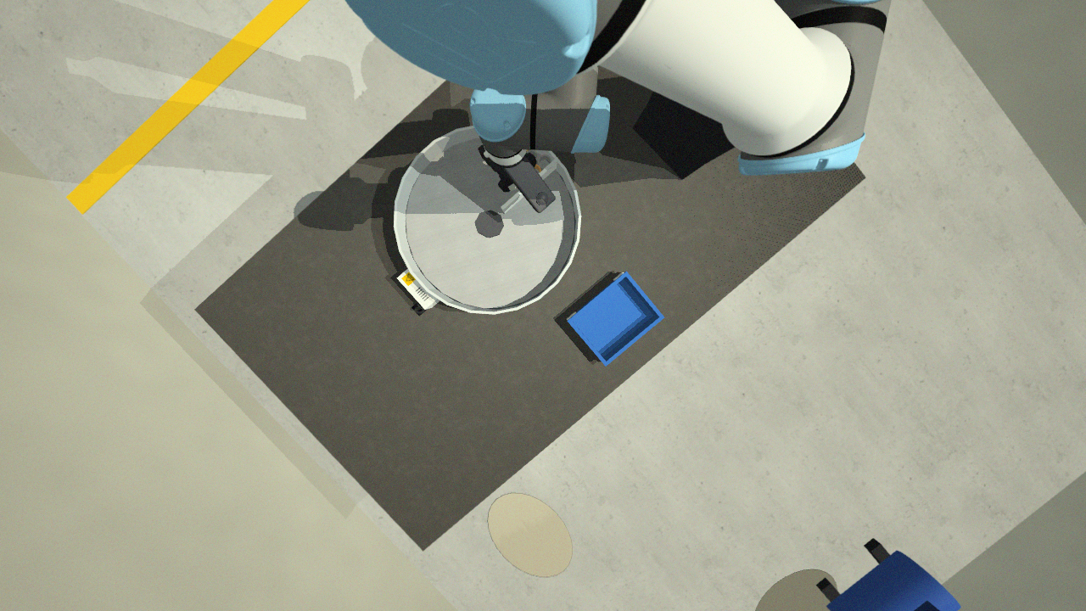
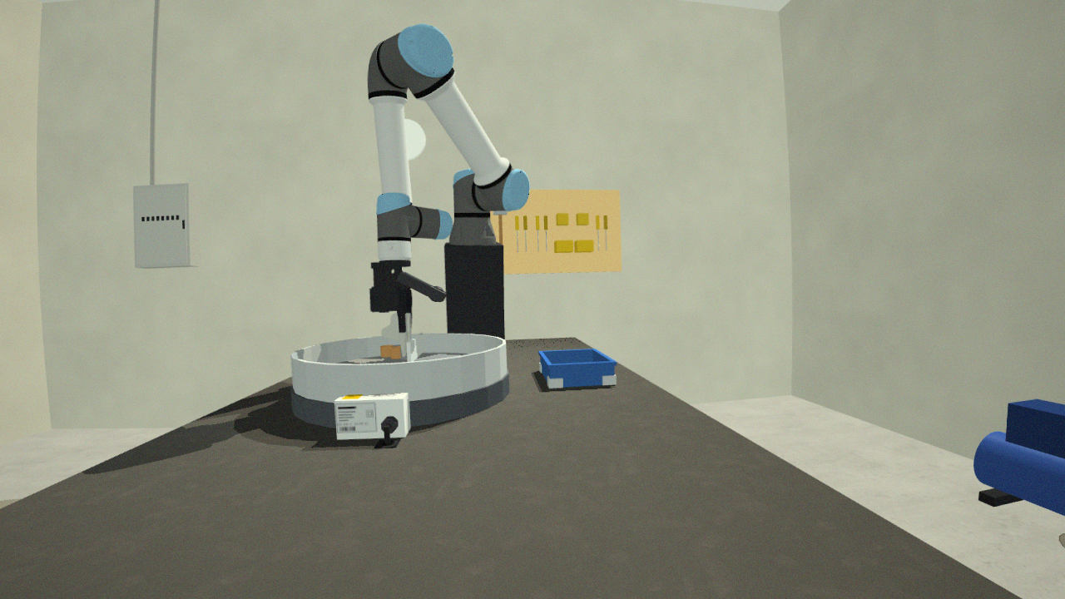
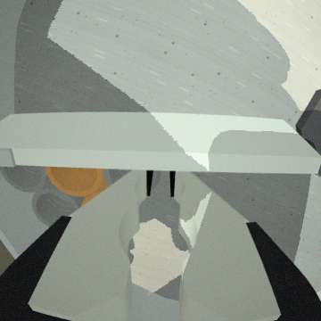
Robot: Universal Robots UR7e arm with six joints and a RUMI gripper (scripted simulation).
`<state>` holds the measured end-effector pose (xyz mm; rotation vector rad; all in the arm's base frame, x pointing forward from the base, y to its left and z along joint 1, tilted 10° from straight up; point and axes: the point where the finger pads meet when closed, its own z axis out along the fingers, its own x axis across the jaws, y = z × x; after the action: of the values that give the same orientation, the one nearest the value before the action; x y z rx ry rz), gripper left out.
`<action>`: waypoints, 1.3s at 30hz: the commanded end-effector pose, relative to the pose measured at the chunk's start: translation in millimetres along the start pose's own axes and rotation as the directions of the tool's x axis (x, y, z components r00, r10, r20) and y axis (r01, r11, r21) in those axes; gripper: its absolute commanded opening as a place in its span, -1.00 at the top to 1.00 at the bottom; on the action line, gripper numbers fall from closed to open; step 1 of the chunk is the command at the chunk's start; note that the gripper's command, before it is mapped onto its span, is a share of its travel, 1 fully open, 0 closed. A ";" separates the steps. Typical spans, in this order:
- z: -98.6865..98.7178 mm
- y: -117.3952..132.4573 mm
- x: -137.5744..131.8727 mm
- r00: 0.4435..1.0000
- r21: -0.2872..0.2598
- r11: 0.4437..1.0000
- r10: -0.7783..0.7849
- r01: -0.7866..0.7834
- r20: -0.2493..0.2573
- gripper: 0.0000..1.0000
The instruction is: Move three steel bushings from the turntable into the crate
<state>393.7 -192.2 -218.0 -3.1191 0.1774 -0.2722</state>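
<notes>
Left of the nearly shut, empty grey two-jaw gripper [image 3: 160, 189] lie grey steel bushings [image 3: 53, 206] and an orange one [image 3: 75, 180]; the arm's wrist points straight down.

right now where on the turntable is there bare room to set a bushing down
The turntable disc between its hub and the rim nearest the crate looks bare. It is crowded at the far rim, where the tool hangs shut beside clustered bushings.

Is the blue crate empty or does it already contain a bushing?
Empty. The top view looks straight into the blue crate and shows only its plain blue floor; in the exterior view nothing rises above its rim.
</notes>
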 end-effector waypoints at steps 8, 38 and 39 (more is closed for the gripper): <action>2.1 0.3 0.4 1.000 -0.001 1.000 0.000 0.000 -0.001 0.89; 2.1 0.3 0.4 1.000 -0.001 1.000 0.000 0.000 -0.001 1.00; 2.1 0.3 0.4 1.000 -0.001 1.000 0.000 0.000 -0.001 1.00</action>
<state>394.4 -192.4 -220.3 -3.1193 0.1774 -0.2731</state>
